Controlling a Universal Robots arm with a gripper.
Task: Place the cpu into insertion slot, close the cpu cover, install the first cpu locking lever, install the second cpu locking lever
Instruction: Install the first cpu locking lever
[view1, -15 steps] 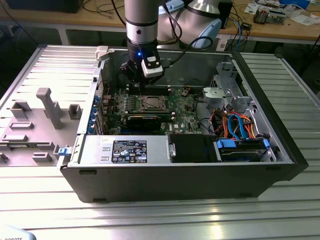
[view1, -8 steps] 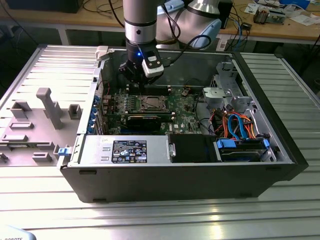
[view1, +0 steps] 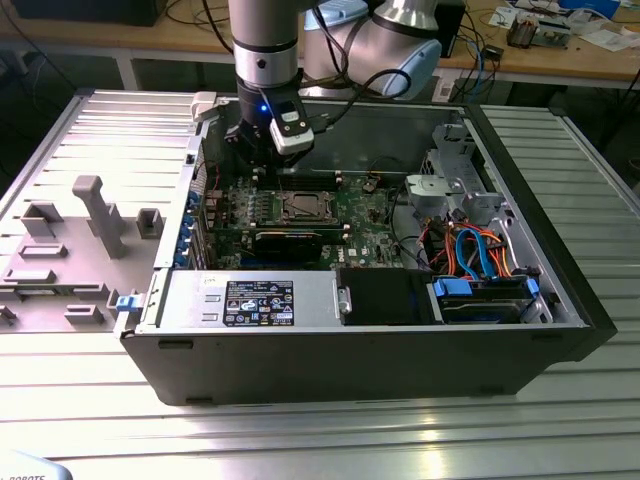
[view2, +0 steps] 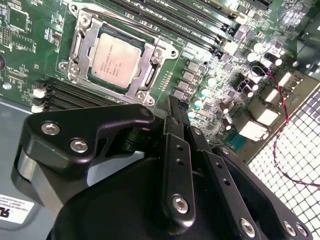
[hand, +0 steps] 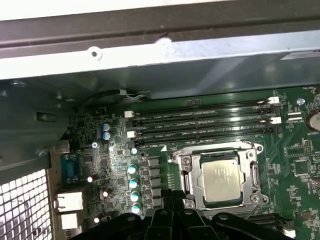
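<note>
The cpu (view2: 114, 59) (hand: 223, 178), a square chip with a silver-grey top, lies flat in the insertion slot (view2: 82, 22) (hand: 182, 161) on the green board. The cpu cover (view2: 150, 70) (hand: 252, 172), a silvery frame, lies down around the chip, which shows through its window. My gripper (view2: 177, 107) (hand: 171, 199) hangs above the board beside the socket, not touching it, shut with nothing held. In the exterior view the gripper (view1: 262, 168) is toward that view's left of the cpu (view1: 303, 207).
The board sits inside an open computer case (view1: 350, 360). Black memory slots (hand: 200, 122) run beside the socket, and a long black card (view1: 288, 240) lies next to it. A drive cage (view1: 455, 185) and orange and blue cables (view1: 475, 250) fill the exterior view's right. A grey fixture (view1: 95, 215) stands outside on the slatted table.
</note>
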